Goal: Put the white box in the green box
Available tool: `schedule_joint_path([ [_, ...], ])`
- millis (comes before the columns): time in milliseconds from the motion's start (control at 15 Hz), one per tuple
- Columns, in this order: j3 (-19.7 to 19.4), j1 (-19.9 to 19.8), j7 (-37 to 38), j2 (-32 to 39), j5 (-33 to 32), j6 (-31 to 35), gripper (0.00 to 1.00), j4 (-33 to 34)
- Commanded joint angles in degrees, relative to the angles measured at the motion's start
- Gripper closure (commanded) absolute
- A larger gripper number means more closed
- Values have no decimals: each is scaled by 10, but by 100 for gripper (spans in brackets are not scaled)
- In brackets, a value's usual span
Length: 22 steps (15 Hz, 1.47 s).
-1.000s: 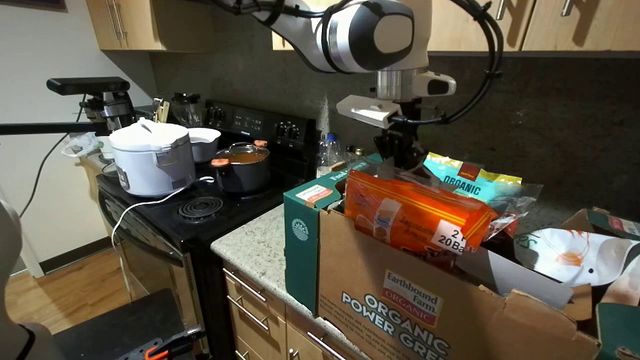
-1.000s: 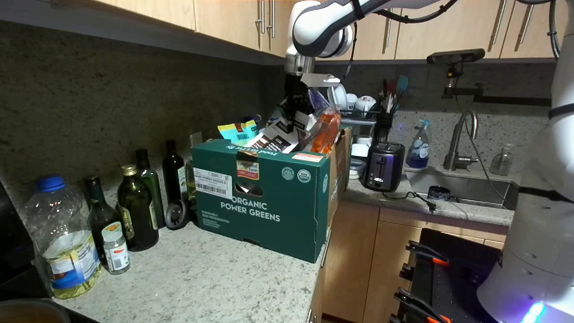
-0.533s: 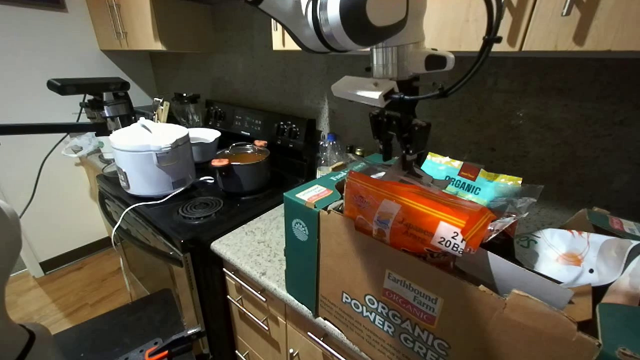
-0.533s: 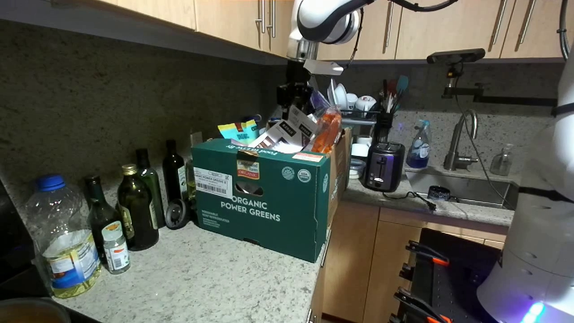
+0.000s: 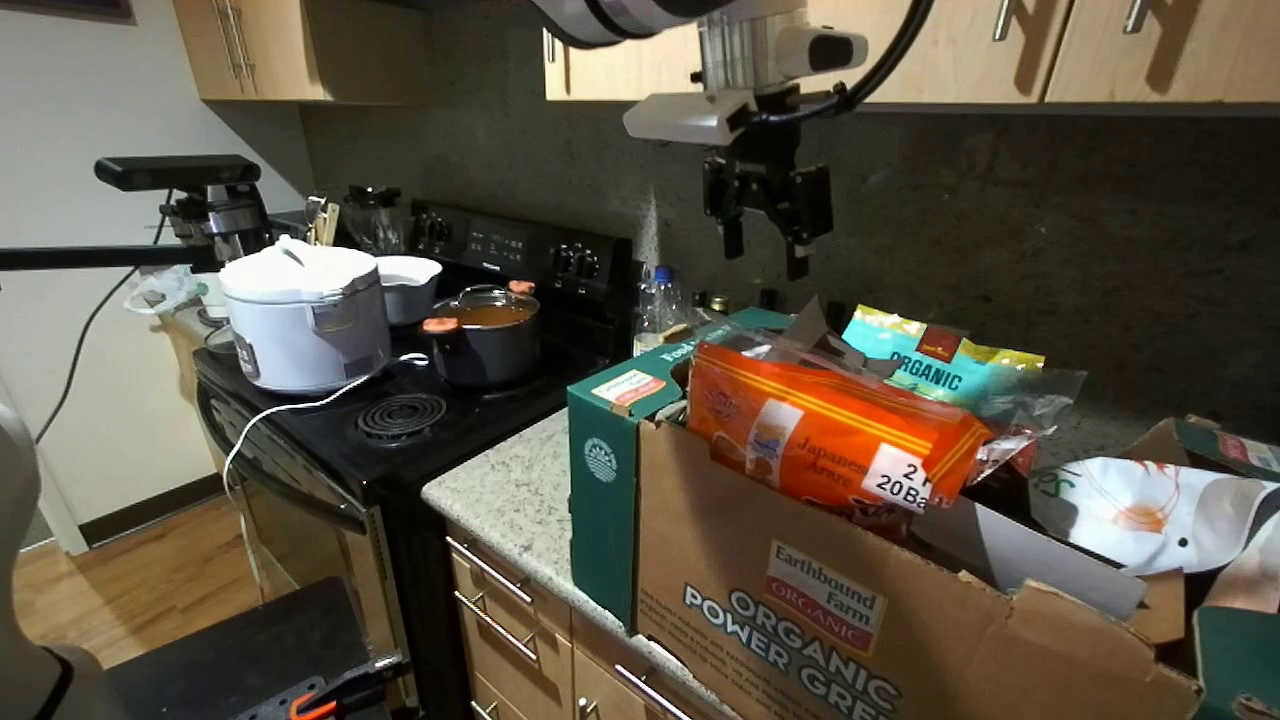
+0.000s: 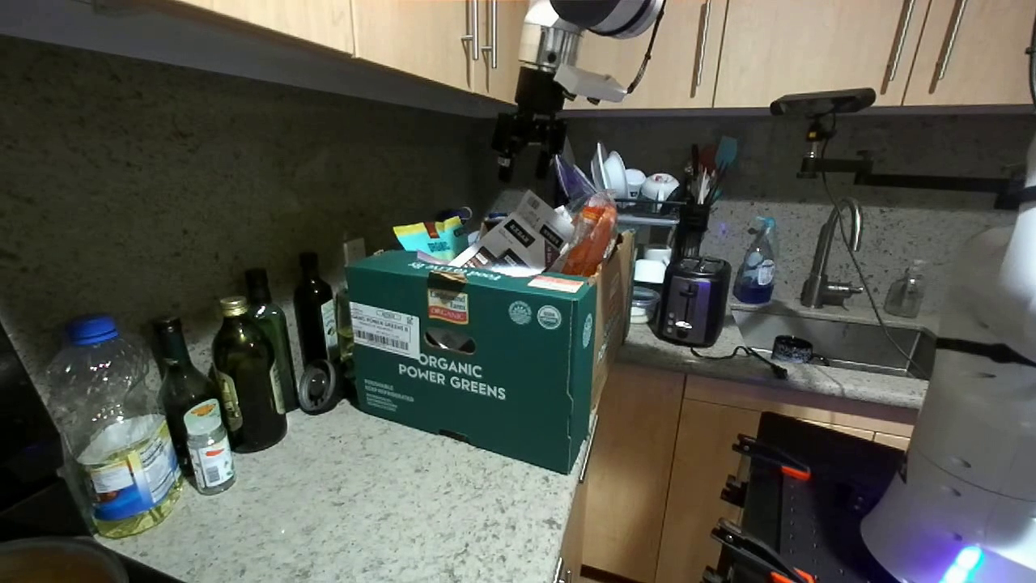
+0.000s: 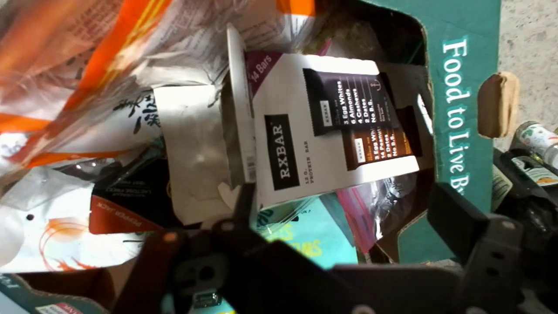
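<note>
I had the hand above the green box on the worktop, jaws spread apart. Through the wrist view I saw the white box tilted inside, beside an orange bag, its RXBAR face toward me.

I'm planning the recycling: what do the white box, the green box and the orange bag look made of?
White box: probably thin paperboard, smooth and printed; its folded edges look crisp.
Green box: likely corrugated cardboard, fairly matte; bare brown board shows on one side.
Orange bag: apparently glossy plastic film; it looks crinkled and catches light.
</note>
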Motion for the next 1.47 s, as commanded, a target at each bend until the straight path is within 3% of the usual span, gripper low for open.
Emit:
schedule_joint_path([
  [0,18,11,7,-34,-14,-39,0,-10],
  [867,85,62,2,-57,-69,-182,0,-10],
  [1400,97,76,0,-43,-60,-189,0,0],
])
